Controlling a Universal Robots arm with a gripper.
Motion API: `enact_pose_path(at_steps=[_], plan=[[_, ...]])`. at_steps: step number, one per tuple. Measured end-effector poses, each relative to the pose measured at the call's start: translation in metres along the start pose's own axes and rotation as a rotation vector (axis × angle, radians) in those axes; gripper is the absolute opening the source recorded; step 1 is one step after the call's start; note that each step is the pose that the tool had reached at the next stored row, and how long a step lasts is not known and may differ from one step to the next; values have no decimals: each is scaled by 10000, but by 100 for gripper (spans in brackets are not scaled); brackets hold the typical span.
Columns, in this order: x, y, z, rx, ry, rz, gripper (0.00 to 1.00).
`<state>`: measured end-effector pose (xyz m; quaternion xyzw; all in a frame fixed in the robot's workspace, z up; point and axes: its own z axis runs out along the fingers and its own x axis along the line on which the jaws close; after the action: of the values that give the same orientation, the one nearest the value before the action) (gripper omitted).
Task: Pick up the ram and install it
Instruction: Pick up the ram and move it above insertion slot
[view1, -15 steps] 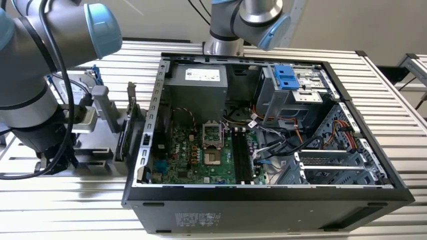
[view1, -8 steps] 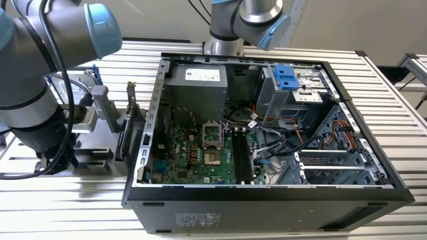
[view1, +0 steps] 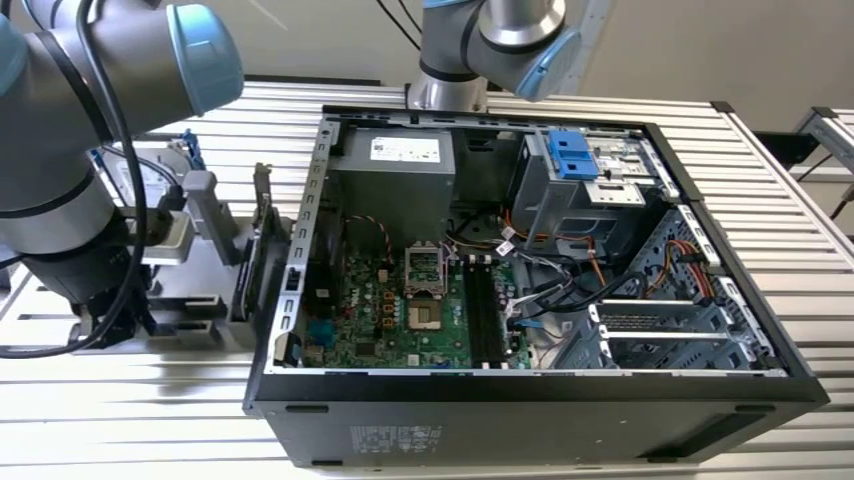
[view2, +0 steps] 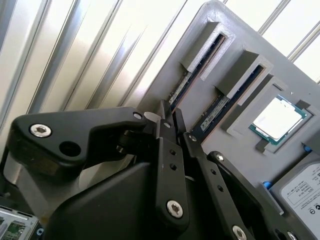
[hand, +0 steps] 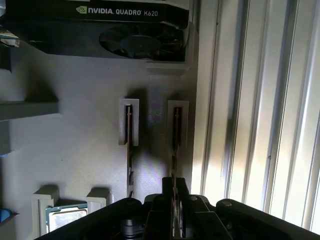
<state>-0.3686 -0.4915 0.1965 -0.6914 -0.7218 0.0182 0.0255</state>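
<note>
- At the exterior view's left, the arm (view1: 60, 170) hangs over a grey holder (hand: 75, 145) on the slatted surface (view1: 787, 210).
- In the first wrist view, the claw (hand: 174, 184) is closed on the ram (hand: 175, 142). The ram stands on edge in the holder slot nearest the slats, with a second stick (hand: 129, 150) in the slot beside it.
- At the exterior view's right, the open computer case (view1: 534, 395) lies with its motherboard (view1: 387, 320) exposed.

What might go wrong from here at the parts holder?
1. The black gripper sits over the long dark ram stick in its narrow slot of the grey plastic holder; a tilted pull might jam it.
2. The second dark ram stick stands close beside, so a sideways drift may knock it.
</note>
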Motion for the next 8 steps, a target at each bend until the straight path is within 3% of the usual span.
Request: enact_pose_path(at_steps=[8], plan=[[1,-6,-101,0,0,0,0]])
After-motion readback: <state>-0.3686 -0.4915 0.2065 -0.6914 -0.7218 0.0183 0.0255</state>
